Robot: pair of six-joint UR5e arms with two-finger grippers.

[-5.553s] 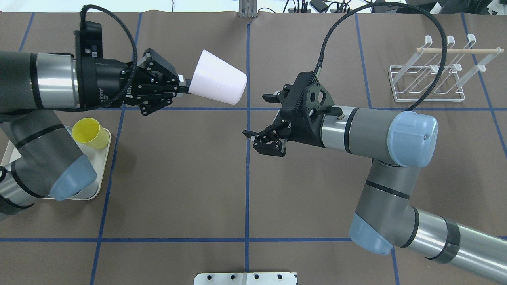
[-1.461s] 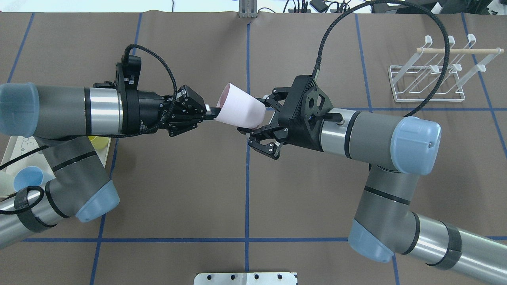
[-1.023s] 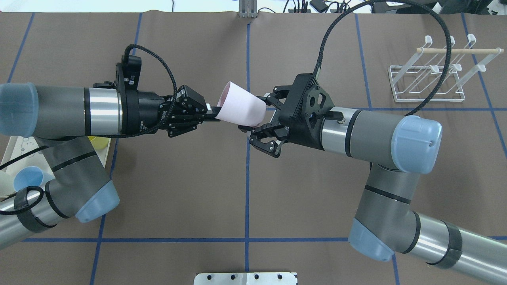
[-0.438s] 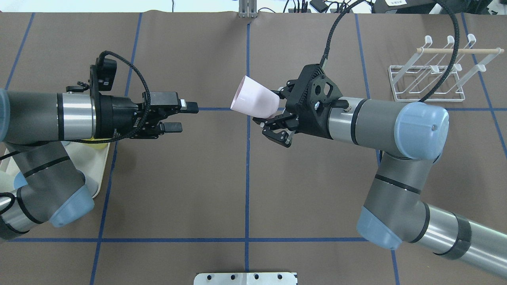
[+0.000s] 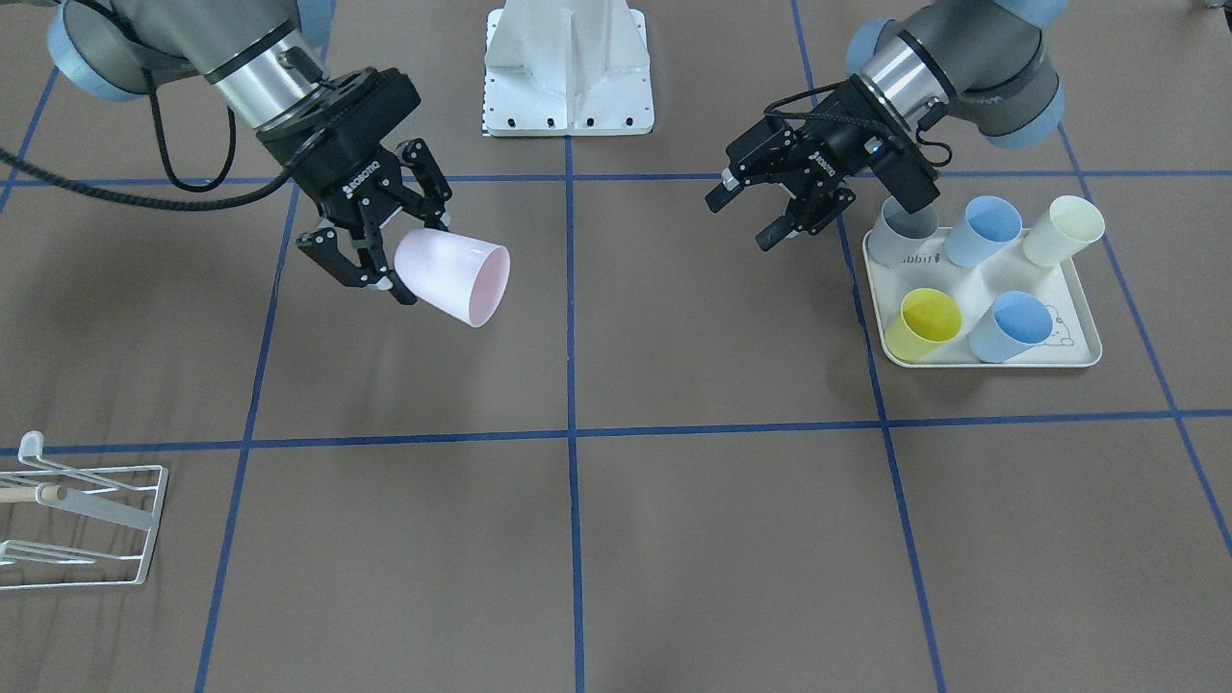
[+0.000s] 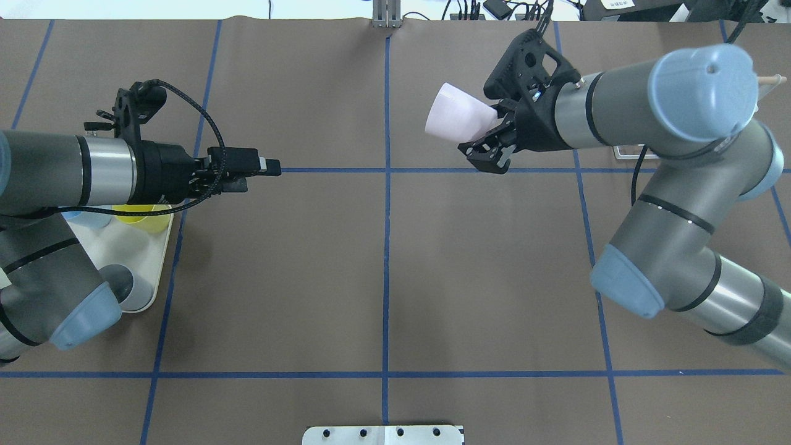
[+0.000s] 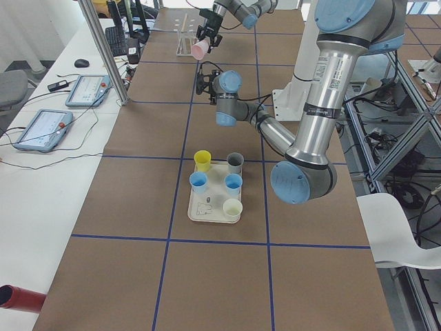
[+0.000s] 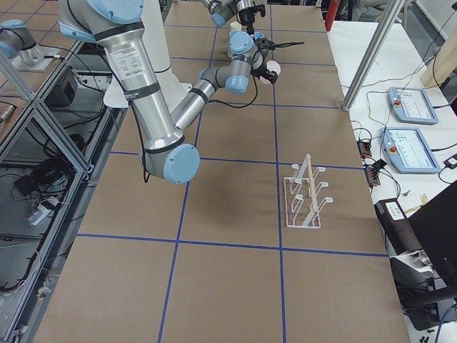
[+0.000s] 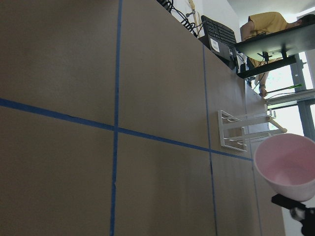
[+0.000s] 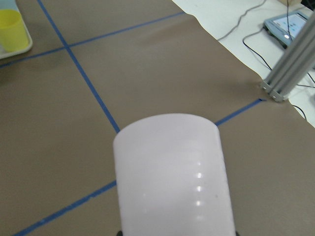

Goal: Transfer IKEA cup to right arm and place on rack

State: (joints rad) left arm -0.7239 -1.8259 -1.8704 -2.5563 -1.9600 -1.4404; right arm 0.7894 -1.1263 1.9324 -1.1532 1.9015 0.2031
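The right gripper (image 5: 377, 243) is clamping the pale pink IKEA cup (image 5: 450, 274) at its closed end, one finger on each side of the base, and holding it in the air. The cup is lying tilted on its side, with its open mouth turned away from the wrist. In the overhead view the cup (image 6: 456, 115) is hanging over the brown table cover, well apart from the rack and on the side of it toward the table's middle. The right arm (image 6: 680, 204) is folding across the white wire rack there, so only the tip of the wooden peg (image 6: 769, 79) and a corner of the base are peeking out. From across the table the rack (image 5: 91, 520) is showing at the edge, with nothing hanging on it.

The left gripper (image 5: 746, 217) is far from the rack at the other end of the table, its two fingers spread apart and carrying nothing. It is hovering next to the cream tray (image 5: 1083, 342), which is carrying a yellow cup (image 5: 926, 322), two blue cups (image 5: 1009, 325), a cream cup (image 5: 1064, 229) and a grey cup (image 5: 905, 229).

The left wrist camera is looking straight into the pink cup's mouth, with the rack on the table beyond it. The right wrist camera is filling up with the cup's pale wall.
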